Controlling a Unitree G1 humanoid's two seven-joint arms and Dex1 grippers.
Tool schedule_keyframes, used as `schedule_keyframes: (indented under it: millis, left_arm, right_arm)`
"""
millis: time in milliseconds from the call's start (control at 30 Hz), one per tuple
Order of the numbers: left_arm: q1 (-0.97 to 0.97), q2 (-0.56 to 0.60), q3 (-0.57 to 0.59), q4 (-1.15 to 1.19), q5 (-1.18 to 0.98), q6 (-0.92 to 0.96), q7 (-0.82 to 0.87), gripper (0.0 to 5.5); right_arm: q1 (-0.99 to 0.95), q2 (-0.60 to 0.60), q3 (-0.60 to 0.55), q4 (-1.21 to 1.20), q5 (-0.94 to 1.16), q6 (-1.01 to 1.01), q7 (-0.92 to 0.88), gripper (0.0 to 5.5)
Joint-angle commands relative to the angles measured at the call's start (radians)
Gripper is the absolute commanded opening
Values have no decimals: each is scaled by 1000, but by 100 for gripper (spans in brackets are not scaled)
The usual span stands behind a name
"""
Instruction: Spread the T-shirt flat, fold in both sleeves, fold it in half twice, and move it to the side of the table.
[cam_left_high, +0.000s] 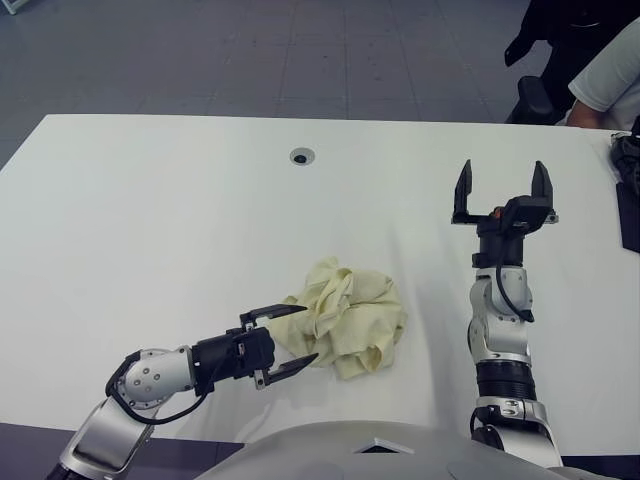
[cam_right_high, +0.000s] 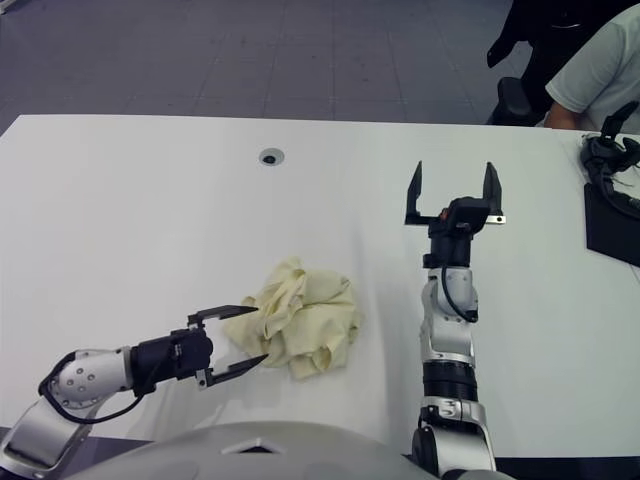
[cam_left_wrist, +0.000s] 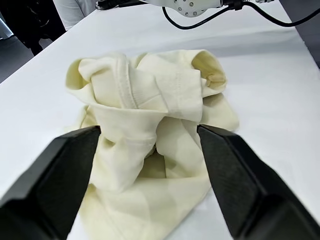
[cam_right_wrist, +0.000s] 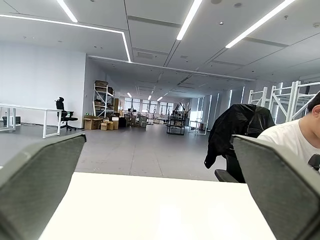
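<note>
**Low on the left, upright on the right**

The left arm (cam_left_high: 150, 380) is lying low, its forearm angling inward, the left gripper (cam_left_high: 308, 333) pointing level with fingers spread wide. The right arm (cam_left_high: 498, 330) is standing vertical, the right gripper (cam_left_high: 503, 168) pointing upward, fingers parted even wider.

The white table (cam_left_high: 150, 250) offers open surface across the whole left half and the upper middle of the head view. The one mark there is a small round hole (cam_left_high: 301, 156) near the far edge. The crumpled T-shirt (cam_left_high: 350, 315) heaps at lower centre. The left gripper (cam_left_high: 308, 333) lies low against its left side, fingers spread to either side of the cloth's edge, so the lower-left approach is taken. The right gripper (cam_left_high: 503, 170) stands upright right of centre, fingers apart, its arm rising from the lower right. A bare strip of table runs between that arm and the shirt. Dark gear (cam_right_high: 610, 210) sits on the table at the right edge.
</note>
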Motion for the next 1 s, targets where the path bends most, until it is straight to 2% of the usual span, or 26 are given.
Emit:
schedule_keyframes:
  millis: [33,333,600,800,1000]
  left_arm:
    - [-20,-15,-26,13,33,-1,8,281]
    - [-87,-48,-90,65,131,-21,32,141]
    - [-87,-43,-64,66,120,-36,48,10]
    - [-113,-53,80,-3,-73,-16,56,3]
    - [-199,-49,277,-95,-330,93,119,3]
  right_arm:
    - [13,0,-3,-21,9,15,-1,540]
    - [21,4,-2,-22,11,13,-1,540]
    - [18,2,2,-19,12,9,2,540]
    - [18,-34,60,-20,-9,-16,88,540]
    - [9,-136,140,-88,64,-4,314,540]
